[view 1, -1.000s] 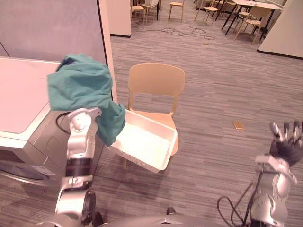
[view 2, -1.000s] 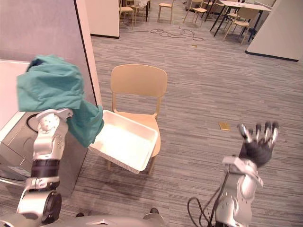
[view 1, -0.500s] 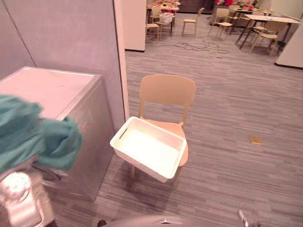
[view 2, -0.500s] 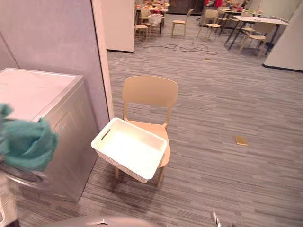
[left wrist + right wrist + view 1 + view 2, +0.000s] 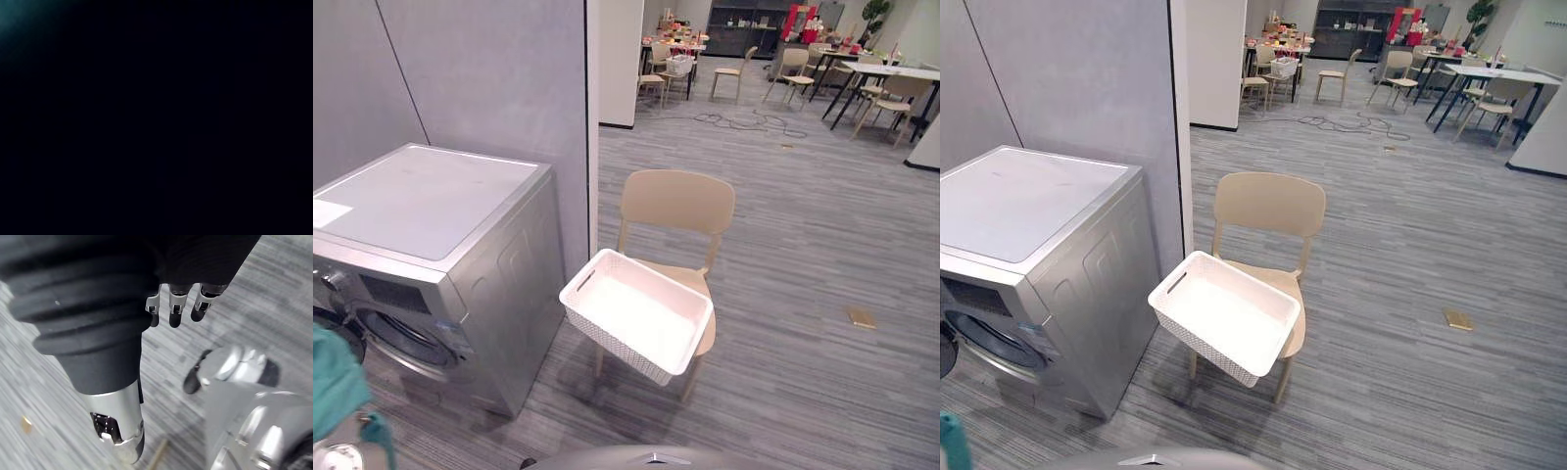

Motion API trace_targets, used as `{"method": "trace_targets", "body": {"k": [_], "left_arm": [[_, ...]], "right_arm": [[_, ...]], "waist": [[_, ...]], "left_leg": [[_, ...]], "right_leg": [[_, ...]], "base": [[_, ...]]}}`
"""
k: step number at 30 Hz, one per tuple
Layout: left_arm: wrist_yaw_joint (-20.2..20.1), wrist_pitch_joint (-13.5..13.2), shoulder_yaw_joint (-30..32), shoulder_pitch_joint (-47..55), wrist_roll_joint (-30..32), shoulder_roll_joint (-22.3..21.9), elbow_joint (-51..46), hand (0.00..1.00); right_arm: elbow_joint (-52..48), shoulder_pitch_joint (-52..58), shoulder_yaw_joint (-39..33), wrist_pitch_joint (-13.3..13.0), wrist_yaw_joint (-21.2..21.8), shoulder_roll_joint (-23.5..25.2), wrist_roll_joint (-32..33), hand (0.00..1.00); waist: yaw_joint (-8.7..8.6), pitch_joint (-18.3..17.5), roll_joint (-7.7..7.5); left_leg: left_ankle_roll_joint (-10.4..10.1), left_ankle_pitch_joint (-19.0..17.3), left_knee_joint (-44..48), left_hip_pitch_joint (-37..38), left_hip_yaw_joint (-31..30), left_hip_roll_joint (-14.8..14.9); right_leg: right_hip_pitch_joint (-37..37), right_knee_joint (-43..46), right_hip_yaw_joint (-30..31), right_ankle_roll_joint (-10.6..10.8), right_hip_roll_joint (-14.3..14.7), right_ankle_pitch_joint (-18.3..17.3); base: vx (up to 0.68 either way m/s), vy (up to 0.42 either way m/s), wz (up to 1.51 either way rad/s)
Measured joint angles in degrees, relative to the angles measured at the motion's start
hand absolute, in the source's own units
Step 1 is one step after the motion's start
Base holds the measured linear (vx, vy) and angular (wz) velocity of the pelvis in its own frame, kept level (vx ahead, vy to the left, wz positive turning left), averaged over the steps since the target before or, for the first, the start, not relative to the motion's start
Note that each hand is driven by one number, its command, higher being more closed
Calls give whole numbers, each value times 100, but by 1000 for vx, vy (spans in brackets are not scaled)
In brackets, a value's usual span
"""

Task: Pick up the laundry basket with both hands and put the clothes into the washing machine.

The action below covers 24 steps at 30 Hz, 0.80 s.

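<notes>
Teal cloth (image 5: 333, 384) sits at the lower left of the left eye view, low in front of the silver-grey front-loading washing machine (image 5: 440, 225), outside the drum. Can't tell if the machine's door is open. Left hand is clamped on the cloth. White laundry basket (image 5: 641, 318) is empty and neither hand is on it. It rests tilted on the seat of the beige chair (image 5: 677, 201), with its near end hanging past the seat's front edge and a handle slot facing the machine. The chair stands just beside the machine's right side, in front of the edge of a grey partition wall (image 5: 489, 78). Right hand (image 5: 172, 308) hangs over the grey plank floor (image 5: 803, 225), fingers loosely extended and apart from the thumb, holding nothing. Small tan object (image 5: 862, 317) lies on the floor well right of the chair. Tables and chairs (image 5: 862, 83) stand far back in the room.
</notes>
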Motion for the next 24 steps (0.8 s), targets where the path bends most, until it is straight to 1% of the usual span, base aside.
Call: {"method": "trace_targets", "body": {"k": [1,2,3,4,5,6,7,8,9,10,11,12,13,15,16,17,18,19,20,21,22,23,24], "left_arm": [[-48,23,-212,30,-50,-4,247,100],[-181,78,-429,106,-177,44,750,100],[-294,151,-631,99,-293,48,1174,100],[-345,195,-731,91,-354,32,1315,100],[-446,233,-885,97,-462,35,1494,100],[-504,263,-991,112,-552,20,1622,100],[-566,339,-1214,301,-651,-43,1750,100],[-596,365,-1363,411,-724,-79,1788,100],[-680,416,-1373,413,-906,-42,1912,100],[-722,414,-1421,470,-1026,-64,1903,100],[-766,416,-1485,497,-1061,-60,1903,100],[-834,447,-1524,550,-1068,-75,1894,100],[-932,496,-1569,602,-1068,-131,1867,100],[-991,568,-1651,602,-1069,-140,1865,100],[-1025,588,-1719,577,-1068,-128,1865,100],[-1048,610,-1849,494,-1068,-93,1863,100],[-1069,630,-1927,444,-1068,-73,1800,100],[-1084,630,-1930,399,-1068,-72,1776,100],[-1086,633,-1920,333,-1067,-67,1772,100],[-1087,640,-1894,243,-1065,-10,1758,100],[-1095,653,-1959,158,-1065,14,1760,100],[-1153,683,-2011,154,-1062,17,1719,100],[-1163,687,-2046,171,-1061,9,1620,100]], "right_arm": [[-90,-11,145,11,-1,-91,-69,0],[-148,-82,395,80,-1,-88,-112,0],[-163,-150,610,128,20,-88,-121,0],[-163,-182,676,142,22,-82,-140,0],[-168,-263,819,137,15,2,-183,0],[-169,-330,834,103,14,0,-221,0],[-245,-502,1060,39,7,-188,-266,0],[-414,-531,1263,27,6,-357,-297,0],[-475,-593,1356,23,12,-435,-327,0],[-497,-593,1563,1,16,-479,-332,0],[-496,-602,1597,-3,35,-496,-336,0],[-495,-608,1714,-7,86,-558,-366,0],[-492,-619,1937,-5,157,-654,-539,0],[-430,-684,2153,-2,205,-755,-601,0],[-412,-727,2260,4,206,-805,-679,0],[-411,-792,2397,-3,207,-860,-769,0],[-399,-853,2389,-1,206,-965,-781,0],[-404,-940,2367,-4,202,-974,-781,0],[-397,-988,2335,-5,199,-962,-781,0],[-360,-1113,2273,-38,198,-860,-782,0],[-363,-1161,2223,-83,197,-848,-781,0],[-383,-1134,2143,-101,189,-904,-782,0],[-380,-1060,2083,-89,188,-963,-783,0]], "waist": [[43,84,158],[-12,17,335],[-51,29,380],[-68,40,371],[-144,111,36],[-172,209,-6],[-90,395,246],[-84,486,560],[-70,587,586],[-34,612,558],[-21,639,571],[3,712,543],[18,754,545],[20,785,525],[26,811,532],[46,908,555],[113,1041,565],[169,1126,580],[162,1126,548],[132,1241,351],[101,1324,431],[61,1400,482],[-30,1341,587]], "left_leg": [[-11,-426,274,-75,-60,99],[-309,-596,225,-26,-89,227],[-415,-531,-50,50,-122,246],[-480,-476,-296,124,-131,218],[-513,-405,-681,373,-117,-64],[-371,-409,-142,225,-215,-137],[-147,-723,899,184,-406,-31],[-116,-1276,844,360,-454,201],[-306,-1414,747,431,-434,241],[-317,-1348,610,455,-418,233],[-317,-1348,611,440,-416,232],[-312,-1345,610,436,-432,239],[-236,-1211,585,402,-458,236],[-128,-985,438,349,-577,190],[-134,-869,263,356,-656,156],[-132,-666,16,375,-751,112],[224,-456,-178,408,-726,90],[708,-340,-346,389,-728,38],[1159,-192,-798,492,-720,0],[1189,-587,-649,600,-78,147],[1108,-700,-40,524,121,307],[949,-819,807,452,348,576],[915,-840,1314,520,445,781]], "right_leg": [[121,-68,-17,-4,111,-57],[210,7,-14,-12,167,-137],[136,441,-21,-61,277,-199],[123,737,-35,-95,331,-320],[165,889,-5,-80,184,-720],[145,971,-118,58,59,-668],[216,986,-163,50,182,-656],[344,897,-213,56,436,-643],[474,775,-192,86,485,-613],[538,679,-231,20,495,-566],[539,685,-248,5,503,-550],[546,700,-287,1,507,-536],[544,709,-351,-2,520,-431],[540,732,-432,-18,531,-294],[542,762,-540,-14,525,-298],[526,845,-689,30,498,-340],[403,1142,-740,27,465,-449],[257,1368,-744,-54,429,-612],[165,1409,-760,-166,406,-673],[217,1355,-954,-94,240,-560],[286,1432,-1063,-99,189,-559],[416,1549,-1251,-142,158,-566],[574,1606,-1479,-168,115,-582]], "base": [[-5,77,-20],[4,14,14],[1,25,34],[20,-29,67],[38,-29,62],[16,-30,38],[-6,0,7],[-51,38,4],[-33,13,26],[-24,5,29],[0,-40,22],[4,-12,18],[18,-26,19],[35,-35,33],[62,-75,59],[45,-101,60],[25,-105,51],[-23,-104,36],[35,-59,44],[73,-65,53],[82,-50,71],[36,-52,82],[15,-12,81]]}}
